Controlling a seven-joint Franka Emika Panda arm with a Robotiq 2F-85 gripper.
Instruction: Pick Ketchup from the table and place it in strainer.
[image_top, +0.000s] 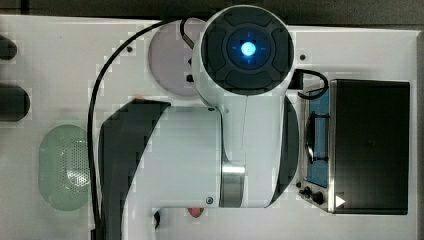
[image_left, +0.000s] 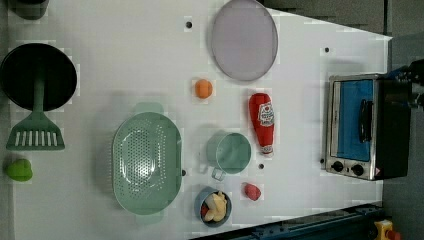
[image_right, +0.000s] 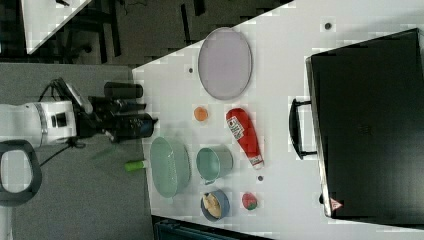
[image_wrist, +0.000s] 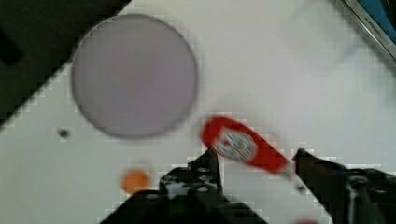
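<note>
Ketchup lies flat on the white bench, cap end pointing toward six o'clock in the left view, untouched. On that view's clock face, taking the bottle as centre, a round teal cup sits just beside it at about eight o'clock, a small orange ball lies near at ten o'clock, and a pale lilac plate rests close by at twelve o'clock. A toaster oven stands at three o'clock. A small red lump lies near six o'clock, and beside it a blue bowl holds pale food.

The strainer, mint green with a perforated bottom, sits beyond the cup at about eight o'clock from the bottle, apart from it, with nothing inside. Farther toward nine o'clock lie a green spatula across a black pan and a small green object.

In the wrist view the gripper hangs above the bench with its jaws spread, the bottle seen between them below, not pinched. In the right view the arm reaches in from the right view's left, off the bench edge near the strainer.
</note>
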